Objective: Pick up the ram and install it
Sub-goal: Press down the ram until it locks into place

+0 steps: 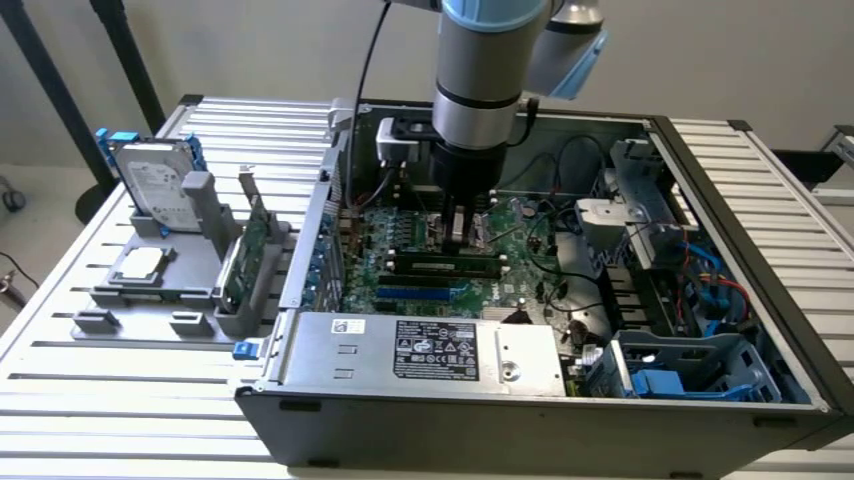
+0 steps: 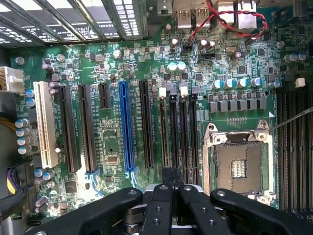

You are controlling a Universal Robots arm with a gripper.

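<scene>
Closest to my wrist cam: the gripper [image 2: 171, 188], fingers pressed together, nothing between them that I can make out. Tips sit over the mobo [image 2: 112, 122] right at the near ends of the black memory slots [image 2: 178, 132], beside the empty CPU socket [image 2: 242, 164]. I read that as pushing down or hovering w/ a closed claw, not carrying anything.

From the exterior view, the arm comes straight down into the open PC case [image 1: 747, 200], gripper [image 1: 465, 235] vertical, which makes sense: slots face up since the case lies on its side, so any seating force has to go straight down.

The ram [image 1: 447, 266] lies just in front of the fingertips in the exterior view, long edge horizontal, standing in a slot above the blue connector strip [image 1: 420, 294]. It looks like a thin dark-green stick w/ a row of black chips and a pale label patch. Can't tell if its end latches are clicked; it appears level, so probably seated or nearly.

Further out, on the exterior view's left, the grey parts rack [image 1: 147, 300] holds the rest for easy top-down grabs: a green expansion card [image 1: 240, 262], a silver processor chip [image 1: 140, 263], and a hard drive [image 1: 150, 185] at the back. PSU [image 1: 427, 350] sits along the case's near wall.
</scene>
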